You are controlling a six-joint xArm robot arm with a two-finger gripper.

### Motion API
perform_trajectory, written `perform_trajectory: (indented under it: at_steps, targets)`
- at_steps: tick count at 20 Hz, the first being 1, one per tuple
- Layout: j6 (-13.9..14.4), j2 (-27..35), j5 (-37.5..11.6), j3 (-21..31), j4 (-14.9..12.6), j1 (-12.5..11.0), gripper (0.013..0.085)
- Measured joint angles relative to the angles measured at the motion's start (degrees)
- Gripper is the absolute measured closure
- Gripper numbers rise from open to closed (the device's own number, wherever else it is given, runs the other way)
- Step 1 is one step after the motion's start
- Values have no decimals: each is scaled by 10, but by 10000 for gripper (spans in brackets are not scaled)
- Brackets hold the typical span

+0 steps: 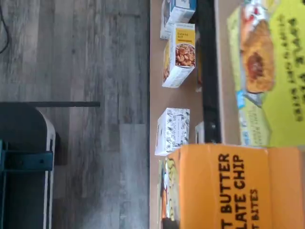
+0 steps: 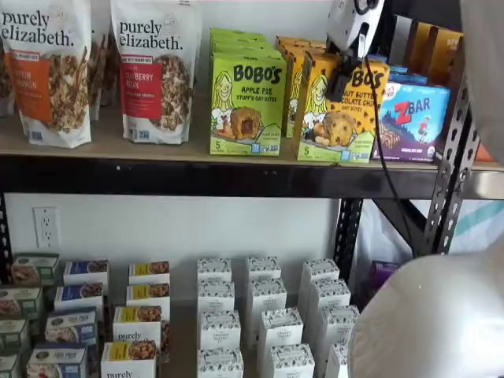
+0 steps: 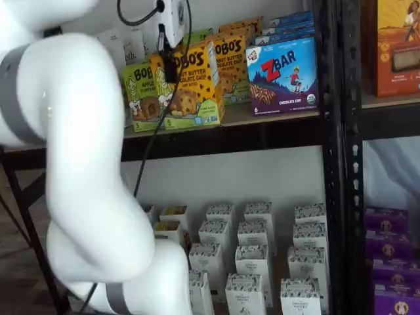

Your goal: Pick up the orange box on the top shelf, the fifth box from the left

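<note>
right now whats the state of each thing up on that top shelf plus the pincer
orange box: upright at the front edge, tipped slightly, pincer on its top
pincer: at the orange box's top edge; one black finger shows, grip cannot be told
green Bobo's box: upright, untouched
ZBar box: upright, untouched
granola bags: standing, sealed
top shelf: stocked, level
</note>
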Motion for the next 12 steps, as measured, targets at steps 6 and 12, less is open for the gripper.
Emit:
perform_trajectory:
  at_steps: [6, 12]
  targets:
    - [24, -99, -1, 90, -18, 27, 770]
    - [35, -166, 12, 144, -17, 35, 770]
